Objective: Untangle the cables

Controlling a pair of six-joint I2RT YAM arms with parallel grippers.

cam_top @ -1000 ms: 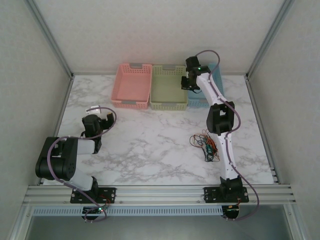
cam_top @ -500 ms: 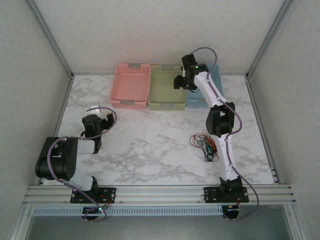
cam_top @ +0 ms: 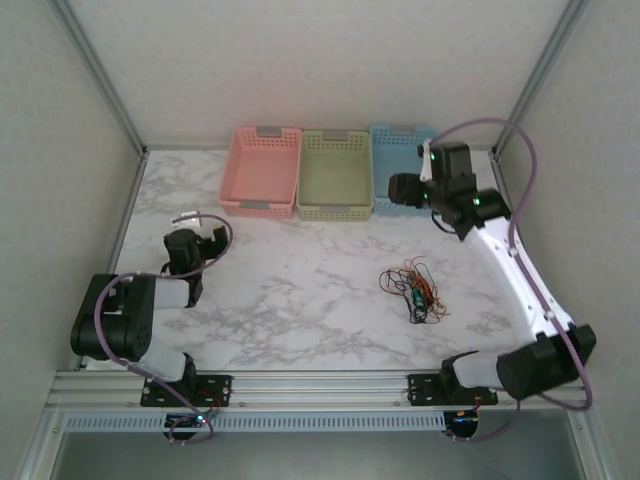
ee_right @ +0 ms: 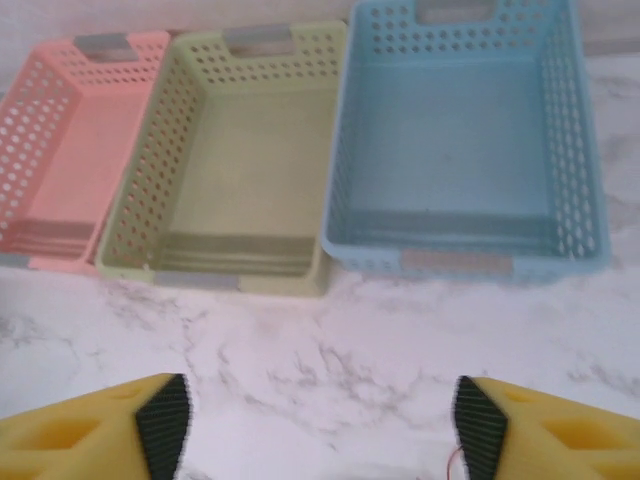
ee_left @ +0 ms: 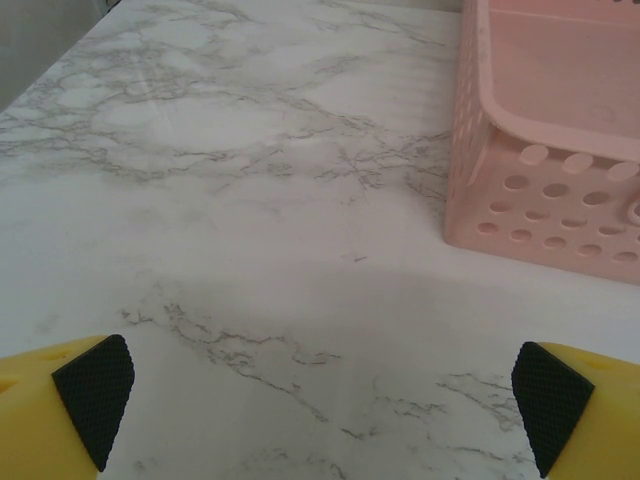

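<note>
The cables [cam_top: 412, 288] lie in a tangled bundle of thin black, red and green wires on the marble table [cam_top: 300, 290], right of centre. My right gripper [cam_top: 400, 190] hovers behind the bundle, just in front of the blue basket [cam_top: 402, 132]. In the right wrist view its jaws [ee_right: 322, 430] stand open over bare marble with nothing between them, and a tip of red wire [ee_right: 452, 462] shows by the right finger. My left gripper [cam_top: 208, 238] rests far left, open and holding nothing [ee_left: 320, 395].
Three baskets line the back edge: pink [cam_top: 262, 208], green [cam_top: 337, 211] and blue [ee_right: 470, 262]. In the left wrist view the pink basket's corner [ee_left: 540, 200] is ahead to the right. Frame posts and walls close in the sides.
The right arm swung from over the green and blue baskets out to the right. Its gripper drew back to the blue basket's front and opened. The left arm stayed still.
</note>
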